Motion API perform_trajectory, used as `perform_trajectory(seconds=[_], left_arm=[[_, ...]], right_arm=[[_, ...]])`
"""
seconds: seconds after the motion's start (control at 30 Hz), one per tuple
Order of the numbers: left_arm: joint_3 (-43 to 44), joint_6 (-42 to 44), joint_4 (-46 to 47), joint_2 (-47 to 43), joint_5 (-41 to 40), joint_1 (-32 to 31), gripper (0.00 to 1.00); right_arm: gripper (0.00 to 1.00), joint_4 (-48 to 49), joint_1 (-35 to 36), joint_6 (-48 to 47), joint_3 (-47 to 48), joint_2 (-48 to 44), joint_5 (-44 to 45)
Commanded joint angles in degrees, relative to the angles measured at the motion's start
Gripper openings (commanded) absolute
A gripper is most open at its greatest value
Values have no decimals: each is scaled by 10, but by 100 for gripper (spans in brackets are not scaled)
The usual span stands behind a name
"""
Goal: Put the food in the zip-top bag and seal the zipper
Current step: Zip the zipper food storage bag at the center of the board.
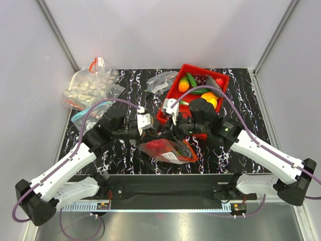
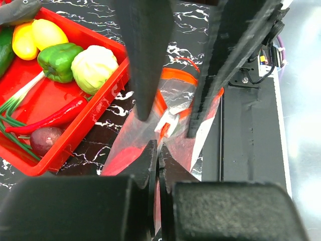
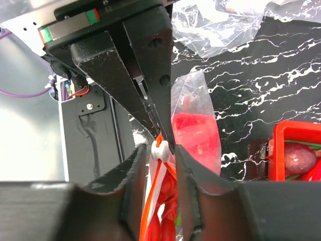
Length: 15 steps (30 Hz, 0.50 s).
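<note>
The zip-top bag (image 1: pixel 173 153) lies near the table's front middle with red food (image 1: pixel 161 146) inside; in the right wrist view the food (image 3: pixel 193 131) shows through the plastic. My left gripper (image 1: pixel 153 131) is shut on the bag's mouth edge (image 2: pixel 158 149). My right gripper (image 1: pixel 171 130) is open, and its fingers straddle the white slider (image 3: pixel 159 149) on the red-orange zipper (image 3: pixel 150 201) with small gaps on both sides. The slider (image 2: pixel 168 125) and the zipper (image 2: pixel 175 75) also show in the left wrist view, between the right gripper's fingers.
A red tray (image 1: pixel 208 71) with toy vegetables stands behind the grippers, its corner (image 2: pixel 108 100) close to the bag. A bag of pale round pieces (image 1: pixel 90 86), a teal-zip bag (image 1: pixel 85 116) and a loose clear bag (image 1: pixel 160 81) lie at the back left. The black base rail (image 1: pixel 170 183) runs along the front.
</note>
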Motion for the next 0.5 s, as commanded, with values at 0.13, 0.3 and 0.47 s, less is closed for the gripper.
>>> perform_trajectory(seconds=[0.13,0.3,0.47], left_arm=[[39,-10,35,-2,15,5,0],[37,-19,40,-10,4,11,0],[39,-38,46,-9,9,20,0]], right_arm=[[15,24,10,-3,23,-1,6],[0,23,11,4,2,-24,18],[0,10,10,14,-23,-47,25]])
